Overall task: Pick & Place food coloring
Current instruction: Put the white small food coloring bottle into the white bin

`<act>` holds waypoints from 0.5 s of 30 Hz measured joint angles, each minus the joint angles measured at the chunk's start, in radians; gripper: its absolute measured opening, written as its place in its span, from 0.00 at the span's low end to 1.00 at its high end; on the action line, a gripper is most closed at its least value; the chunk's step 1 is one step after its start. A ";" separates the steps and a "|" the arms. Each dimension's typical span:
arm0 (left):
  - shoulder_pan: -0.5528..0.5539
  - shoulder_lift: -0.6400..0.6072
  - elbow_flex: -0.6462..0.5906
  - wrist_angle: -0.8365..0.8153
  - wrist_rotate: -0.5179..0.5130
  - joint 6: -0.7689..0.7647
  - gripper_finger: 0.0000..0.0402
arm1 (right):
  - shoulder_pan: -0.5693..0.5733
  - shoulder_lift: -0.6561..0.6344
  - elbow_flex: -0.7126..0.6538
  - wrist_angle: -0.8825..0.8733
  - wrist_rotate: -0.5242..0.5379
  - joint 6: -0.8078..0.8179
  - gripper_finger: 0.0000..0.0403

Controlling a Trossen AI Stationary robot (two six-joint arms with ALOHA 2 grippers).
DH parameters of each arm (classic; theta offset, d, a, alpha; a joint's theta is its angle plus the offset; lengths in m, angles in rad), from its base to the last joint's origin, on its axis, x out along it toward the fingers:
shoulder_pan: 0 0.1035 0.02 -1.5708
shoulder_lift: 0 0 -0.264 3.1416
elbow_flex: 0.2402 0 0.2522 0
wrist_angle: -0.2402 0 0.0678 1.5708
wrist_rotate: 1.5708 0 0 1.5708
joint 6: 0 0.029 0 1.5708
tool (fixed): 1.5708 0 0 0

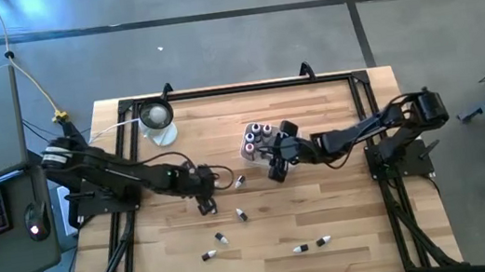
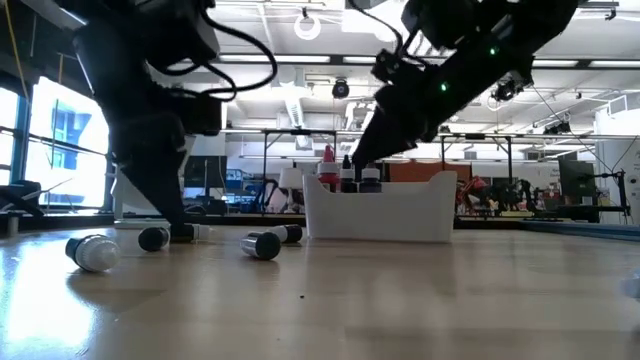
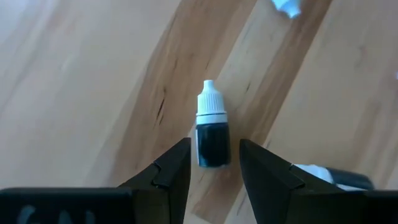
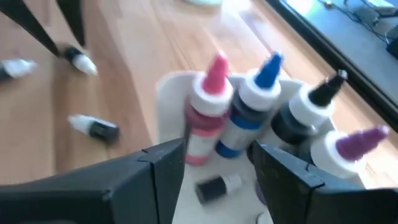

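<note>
Left gripper (image 3: 214, 163) low over the table (image 1: 348, 225), jaws apart, clamped on nothing. A dark bottle (image 3: 212, 134) with a white cap lies flat on the wood, its base between the two fingertips (image 3: 176, 163) and its cap pointing away from them; whether the fingers touch it cannot be told. A second bottle (image 3: 326, 175) lies just beside the outer face of one finger, and part of a pale cap (image 3: 287, 6) shows well beyond the jaws.

Right gripper (image 4: 214, 171) above the white tray (image 4: 166, 93), jaws apart and holding nothing. A small dark bottle (image 4: 217, 185) with a pale cap lies on its side in the tray, in the gap between the fingers. Just ahead of the jaws stand four larger bottles with white collars: pink tip (image 4: 208, 99), blue tip (image 4: 255, 93), black tip (image 4: 311, 106), purple tip (image 4: 348, 149).

More small bottles lie loose on the table beyond the tray, one (image 4: 93, 126) nearest it, two (image 4: 79, 60) farther off. In the high view several (image 1: 311, 244) are scattered along the near side of the table, apart from both grippers. A round dish (image 1: 155, 116) sits near the far edge.
</note>
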 joint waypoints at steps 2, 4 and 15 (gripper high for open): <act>0.000 0.025 0.000 0.005 0.000 -0.001 0.33 | 0.017 -0.014 0.018 -0.004 0.001 0.000 0.45; 0.000 0.046 -0.001 0.011 0.001 -0.003 0.33 | 0.038 -0.033 0.036 -0.013 0.004 -0.001 0.45; 0.000 0.066 0.016 0.040 0.014 0.002 0.13 | 0.200 -0.324 0.079 -0.108 0.004 0.066 0.45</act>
